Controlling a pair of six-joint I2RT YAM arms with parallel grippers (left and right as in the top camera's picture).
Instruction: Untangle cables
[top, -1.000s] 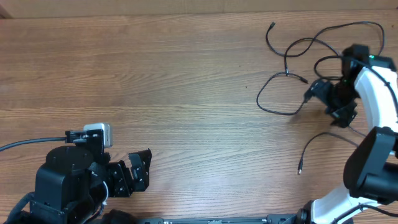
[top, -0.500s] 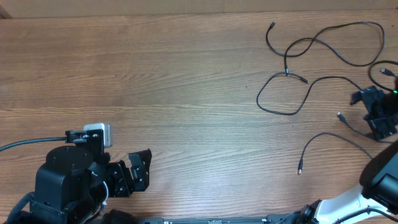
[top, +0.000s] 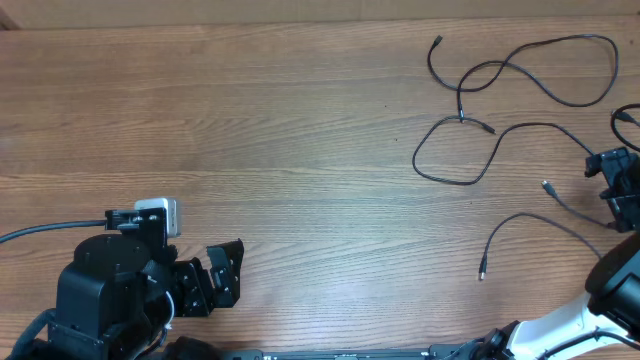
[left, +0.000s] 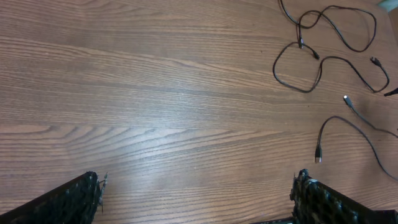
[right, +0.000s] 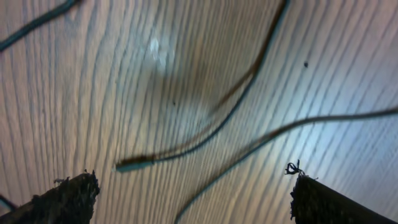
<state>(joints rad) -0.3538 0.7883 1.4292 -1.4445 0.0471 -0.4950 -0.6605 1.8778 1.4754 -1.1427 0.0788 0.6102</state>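
Several thin black cables lie spread on the wooden table at the far right. A long one (top: 545, 88) curves along the top. A looped one (top: 447, 176) lies below it. A short one (top: 515, 218) ends in a plug (top: 482, 273). Another plug (top: 546, 185) lies near my right gripper (top: 612, 185), which is open at the right edge. In the right wrist view two cable strands (right: 236, 106) and a plug end (right: 134, 163) lie on the table below the open jaws (right: 193, 199). My left gripper (top: 225, 272) is open and empty at the near left, far from the cables (left: 300, 87).
The table's far edge (top: 300, 22) runs along the top. The left arm's wrist and a thick black robot cable (top: 45, 232) sit at the near left. The right arm's white link (top: 560, 325) fills the near right corner.
My right gripper has moved right, from over the cable cluster to the table's right edge. One cable end was dragged right with it and now lies free. The left arm has not moved.
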